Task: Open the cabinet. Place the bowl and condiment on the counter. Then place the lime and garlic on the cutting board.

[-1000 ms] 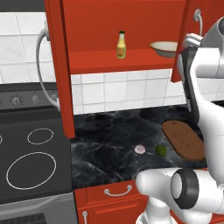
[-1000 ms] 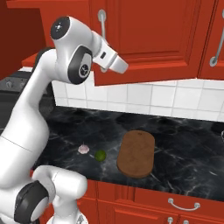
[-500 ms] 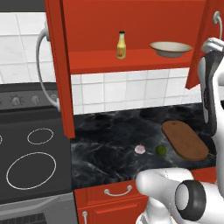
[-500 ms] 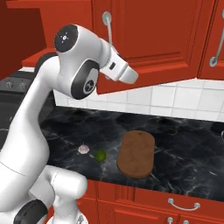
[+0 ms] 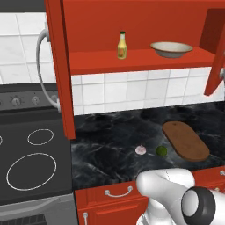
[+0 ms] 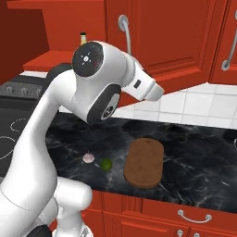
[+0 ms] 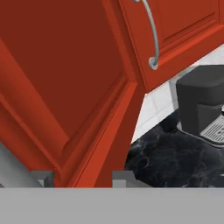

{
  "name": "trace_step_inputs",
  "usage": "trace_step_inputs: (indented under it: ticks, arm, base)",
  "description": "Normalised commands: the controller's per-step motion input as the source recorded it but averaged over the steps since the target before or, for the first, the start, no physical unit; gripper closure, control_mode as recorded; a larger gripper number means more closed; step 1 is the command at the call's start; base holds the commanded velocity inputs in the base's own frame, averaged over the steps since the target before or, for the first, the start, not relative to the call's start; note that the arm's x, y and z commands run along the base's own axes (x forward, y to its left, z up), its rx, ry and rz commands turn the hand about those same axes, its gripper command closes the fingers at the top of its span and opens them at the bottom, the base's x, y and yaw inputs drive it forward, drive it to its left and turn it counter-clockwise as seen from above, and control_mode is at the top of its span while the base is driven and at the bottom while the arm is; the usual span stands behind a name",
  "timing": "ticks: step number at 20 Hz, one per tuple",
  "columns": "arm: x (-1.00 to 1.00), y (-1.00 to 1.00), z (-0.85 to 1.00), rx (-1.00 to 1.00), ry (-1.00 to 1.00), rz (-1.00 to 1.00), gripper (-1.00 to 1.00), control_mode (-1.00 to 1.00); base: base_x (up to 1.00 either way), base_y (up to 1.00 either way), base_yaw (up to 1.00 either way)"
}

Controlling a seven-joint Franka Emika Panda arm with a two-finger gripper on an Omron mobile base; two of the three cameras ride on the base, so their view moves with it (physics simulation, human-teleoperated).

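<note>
Left base view shows the cabinet (image 5: 132,30) with both doors swung wide. On its red shelf (image 5: 140,59) the yellow bottle (image 5: 121,45) stands upright toward the left, and the bowl (image 5: 171,48) sits well apart from it toward the right end. Below, on the black marble table (image 5: 110,149), the garlic (image 5: 140,150) and the lime (image 5: 161,151) lie near each other close to the front edge, just left of the cutting board (image 5: 185,140), which lies toward the right end; neither touches it.

Hand view looks close along the panelled face of the right cabinet door (image 7: 65,87), with the jaws (image 7: 83,178) low against its bottom edge. Two grey tips (image 7: 124,177) show, set part way apart with the door's edge between or just behind them; whether they grip it cannot be told. A dark coffee machine (image 7: 203,103) stands on the table beyond.

Right base view shows the arm (image 6: 99,83) raised beside that door, far above the garlic, lime and board.
</note>
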Motion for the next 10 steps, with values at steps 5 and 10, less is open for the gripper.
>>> trace_step_inputs:
  ticks: [5,10]
  arm:
    - [-0.33,-1.0,-0.78,0.0,-0.02,0.0,1.0,-1.0]
    - [-0.28,-0.79,-0.7,-0.03,0.0,0.0,1.0,-1.0]
  base:
    - [0.0,0.0,0.0]
    - [0.0,0.0,0.0]
